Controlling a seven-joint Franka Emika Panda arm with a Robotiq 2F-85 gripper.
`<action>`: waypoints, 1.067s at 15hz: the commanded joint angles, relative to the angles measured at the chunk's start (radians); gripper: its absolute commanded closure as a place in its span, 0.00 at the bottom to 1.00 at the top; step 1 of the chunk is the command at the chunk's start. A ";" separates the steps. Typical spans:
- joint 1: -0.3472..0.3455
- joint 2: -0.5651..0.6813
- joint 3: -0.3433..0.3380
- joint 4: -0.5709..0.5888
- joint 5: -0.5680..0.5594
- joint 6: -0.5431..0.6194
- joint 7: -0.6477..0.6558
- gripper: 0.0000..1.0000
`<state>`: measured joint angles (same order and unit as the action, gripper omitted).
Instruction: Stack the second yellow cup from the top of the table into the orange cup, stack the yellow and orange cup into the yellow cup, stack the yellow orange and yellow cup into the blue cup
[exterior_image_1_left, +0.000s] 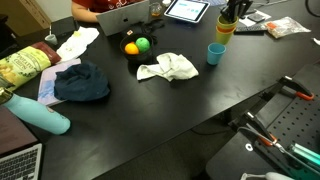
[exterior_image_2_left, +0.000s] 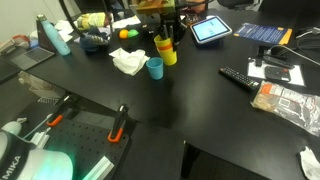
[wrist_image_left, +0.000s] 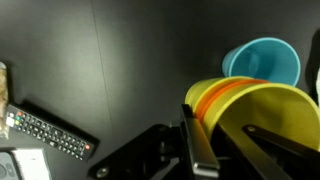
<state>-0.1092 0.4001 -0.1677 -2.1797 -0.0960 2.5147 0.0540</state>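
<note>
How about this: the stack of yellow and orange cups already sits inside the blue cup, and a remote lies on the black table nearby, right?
Not quite. The stack of yellow and orange cups is beside the blue cup, not inside it; the wrist view shows the blue cup empty. The remote does lie on the black table nearby.

The only legible lettering is "MIKA", in pale capitals running up the white robot base at the bottom corner of an exterior view (the word's start is cut off by the frame). The printing on the snack bag at the counter edge is too blurred to read. So are the remote's key markings, the tablet screen and the packet label.
</note>
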 joint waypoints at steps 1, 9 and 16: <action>0.005 -0.164 -0.047 -0.253 -0.054 0.142 0.032 0.97; -0.009 -0.407 -0.089 -0.442 -0.240 0.192 0.089 0.97; 0.019 -0.348 0.031 -0.323 -0.162 0.155 0.035 0.97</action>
<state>-0.1063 0.0157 -0.1763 -2.5589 -0.2991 2.6911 0.1227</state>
